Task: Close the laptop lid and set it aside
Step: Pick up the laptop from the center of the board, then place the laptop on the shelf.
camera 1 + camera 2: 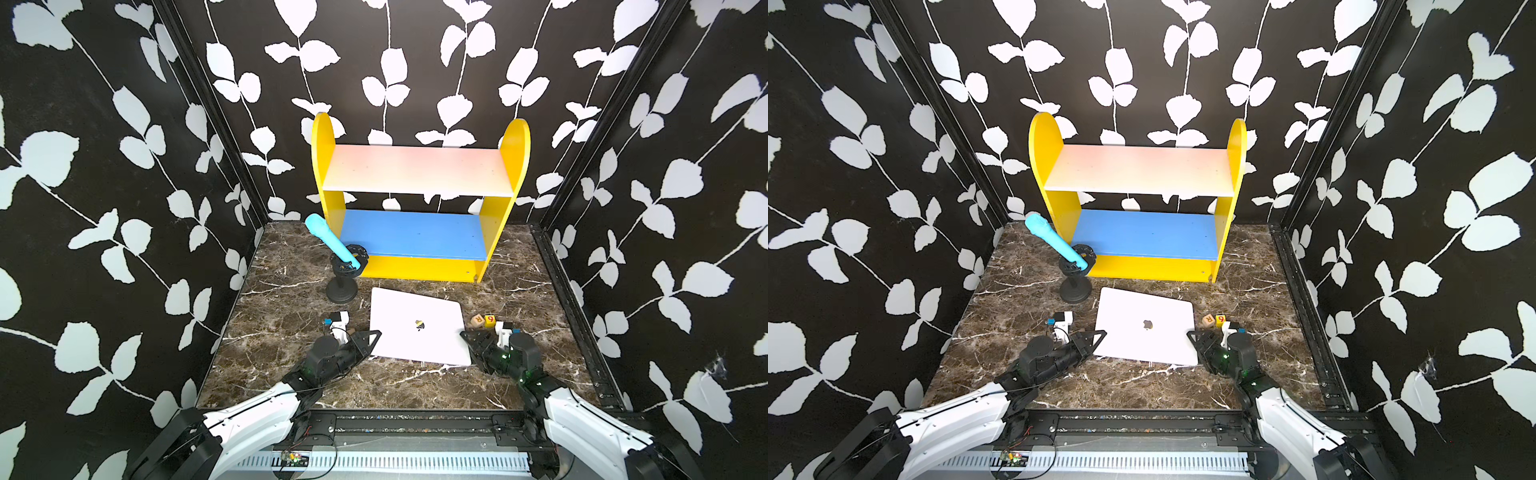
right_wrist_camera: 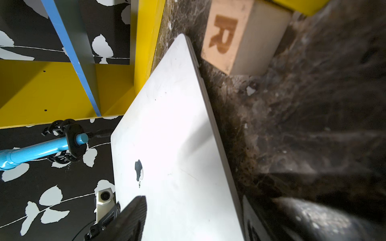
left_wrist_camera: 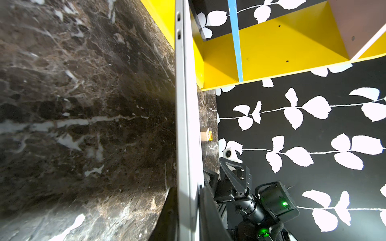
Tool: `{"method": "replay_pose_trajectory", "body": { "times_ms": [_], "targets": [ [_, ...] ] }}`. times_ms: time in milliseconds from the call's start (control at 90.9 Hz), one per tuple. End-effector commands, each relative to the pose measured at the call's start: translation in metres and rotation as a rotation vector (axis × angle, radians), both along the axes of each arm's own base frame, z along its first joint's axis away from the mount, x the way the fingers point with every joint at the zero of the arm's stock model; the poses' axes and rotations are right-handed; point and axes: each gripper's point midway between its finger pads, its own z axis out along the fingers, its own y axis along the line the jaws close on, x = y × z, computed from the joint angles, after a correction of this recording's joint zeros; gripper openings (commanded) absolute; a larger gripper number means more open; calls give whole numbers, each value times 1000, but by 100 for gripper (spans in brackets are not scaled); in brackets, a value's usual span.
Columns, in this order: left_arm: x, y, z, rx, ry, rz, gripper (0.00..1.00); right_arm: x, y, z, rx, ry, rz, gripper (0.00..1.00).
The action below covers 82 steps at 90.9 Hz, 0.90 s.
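The laptop (image 1: 415,328) (image 1: 1146,324) lies on the marble table with its lid (image 2: 177,146) down, silver-white shell and dark apple logo facing up. My left gripper (image 1: 374,336) (image 1: 1100,334) is at the laptop's left edge. In the left wrist view its two fingers press on the thin edge (image 3: 184,125) from both sides, so my left gripper (image 3: 188,194) is shut on it. My right gripper (image 1: 465,336) (image 1: 1192,334) (image 2: 208,204) straddles the right edge with its jaws wide apart. One finger (image 2: 133,212) hangs over the lid and the other is down by the table.
A yellow shelf unit (image 1: 324,166) with a pale top board and a blue lower board stands behind the laptop. A blue microphone (image 1: 328,241) leans on a black stand at the back left. A wooden R block (image 1: 478,320) and a yellow block (image 1: 490,319) sit just beyond my right gripper.
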Motion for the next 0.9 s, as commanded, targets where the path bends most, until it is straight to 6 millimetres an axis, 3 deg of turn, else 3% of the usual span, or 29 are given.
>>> {"method": "replay_pose_trajectory", "body": {
  "times_ms": [0,154,660,891],
  "targets": [
    [-36,-25,-1,7,0,-244,0,-28,62,173,360,-494,394,70],
    [-36,-27,15,-50,-38,-245,0,-32,71,181,337,-514,444,68],
    [-29,0,87,-265,-154,-83,0,-22,53,137,191,-411,376,72],
    [-29,0,111,-327,-188,-85,0,-16,49,119,153,-366,362,73]
  ]
}}
